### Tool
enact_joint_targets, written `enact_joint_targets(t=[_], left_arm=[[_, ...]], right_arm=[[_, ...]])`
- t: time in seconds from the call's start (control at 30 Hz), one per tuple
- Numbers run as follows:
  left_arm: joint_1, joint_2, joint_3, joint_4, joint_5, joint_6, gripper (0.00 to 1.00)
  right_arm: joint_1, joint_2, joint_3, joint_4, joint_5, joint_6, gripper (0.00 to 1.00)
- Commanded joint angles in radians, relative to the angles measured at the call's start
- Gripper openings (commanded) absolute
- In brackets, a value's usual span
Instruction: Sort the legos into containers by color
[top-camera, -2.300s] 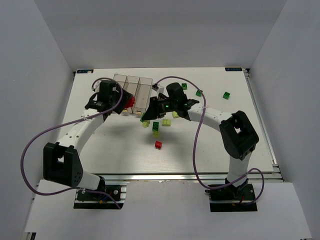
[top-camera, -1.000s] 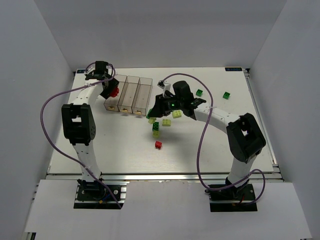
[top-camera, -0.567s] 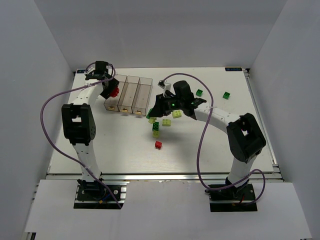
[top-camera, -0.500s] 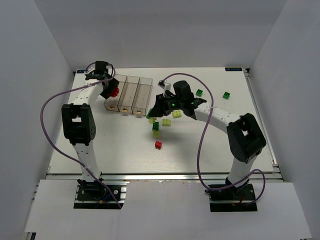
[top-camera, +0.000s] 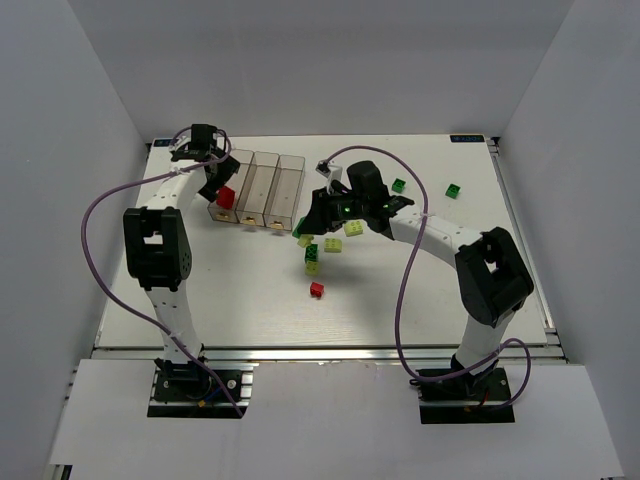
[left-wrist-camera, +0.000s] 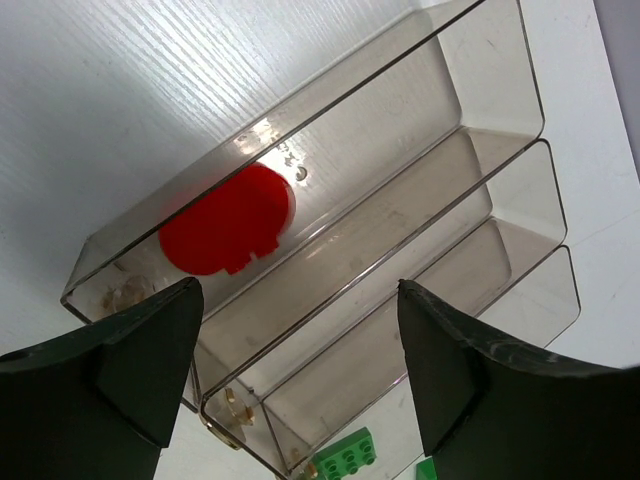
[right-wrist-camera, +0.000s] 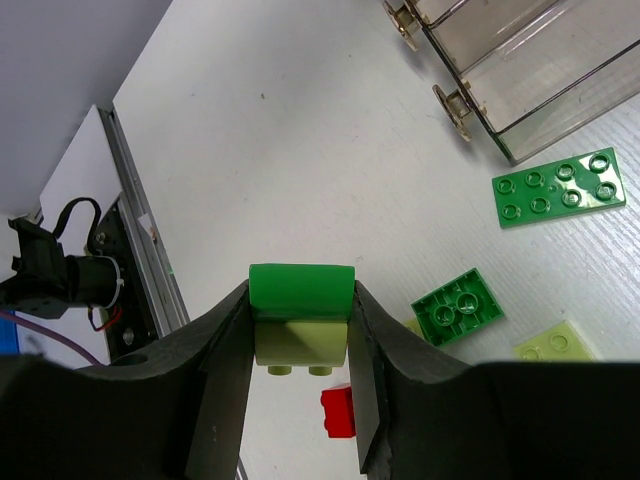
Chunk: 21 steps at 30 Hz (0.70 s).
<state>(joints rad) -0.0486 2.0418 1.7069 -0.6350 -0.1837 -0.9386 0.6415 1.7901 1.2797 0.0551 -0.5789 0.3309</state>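
The left gripper hung wide open and empty above the containers, whose upper-left bin held the red lego, while the right gripper pinched a green-and-pale lego stack centre-frame, likely for binning.

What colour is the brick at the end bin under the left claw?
Red. The brick shows best in the left wrist view.

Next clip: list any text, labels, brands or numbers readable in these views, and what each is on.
No legible text in any view.
Faint moulded marks on the wall of the clear smoky plastic bin holding the red brick: too small to read.
Studs of the flat green plate: nothing readable.
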Motion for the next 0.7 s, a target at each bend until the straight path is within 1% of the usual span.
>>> enact_joint_targets(t=[0.0,0.13,0.2,0.23,0.27,0.33,0.37,0.4,0.47,0.5,0.53,0.57,0.6,0.67], left_arm=[[0.003,-0.06,-0.009,0.012,-0.002,0.003,0.88],[0.004,-0.068,-0.013,0.018,0.006,0.001,0.89],[0.003,-0.086,-0.015,0.018,0.01,0.001,0.87],[0.003,-0.097,-0.021,0.027,0.015,0.003,0.85],[0.003,-0.127,-0.042,0.035,0.033,0.012,0.79],[0.004,-0.173,-0.082,0.087,0.067,0.047,0.72],[0.003,-0.204,-0.154,0.122,0.137,0.06,0.68],[0.003,-0.277,-0.202,0.22,0.189,0.073,0.63],[0.003,-0.359,-0.317,0.349,0.332,0.101,0.62],[0.003,-0.474,-0.508,0.561,0.548,0.086,0.69],[0.003,-0.538,-0.626,0.683,0.669,0.057,0.76],[-0.011,-0.595,-0.733,0.78,0.758,0.022,0.8],[-0.031,-0.68,-0.853,0.848,0.82,0.03,0.84],[-0.079,-0.794,-0.975,0.941,0.837,0.003,0.87]], right_arm=[[-0.005,-0.049,0.023,0.014,-0.007,-0.018,0.0],[-0.003,-0.051,0.023,0.012,-0.006,-0.021,0.0],[-0.003,-0.052,0.024,0.012,-0.006,-0.027,0.0],[-0.003,-0.054,0.024,0.009,-0.006,-0.039,0.0],[-0.003,-0.057,0.03,0.006,-0.003,-0.049,0.0],[-0.003,-0.06,0.038,-0.006,-0.002,-0.094,0.0],[-0.003,-0.063,0.052,-0.012,-0.004,-0.116,0.0],[-0.005,-0.063,0.062,-0.033,-0.006,-0.142,0.0],[-0.011,-0.058,0.101,-0.05,-0.024,-0.205,0.0],[-0.028,-0.057,0.122,-0.054,-0.047,-0.229,0.0],[-0.038,-0.057,0.133,-0.038,-0.08,-0.231,0.0],[-0.055,-0.055,0.133,-0.003,-0.134,-0.187,0.0],[-0.06,-0.054,0.126,0.053,-0.162,-0.135,0.0],[-0.062,-0.046,0.125,0.104,-0.206,-0.041,0.0]])
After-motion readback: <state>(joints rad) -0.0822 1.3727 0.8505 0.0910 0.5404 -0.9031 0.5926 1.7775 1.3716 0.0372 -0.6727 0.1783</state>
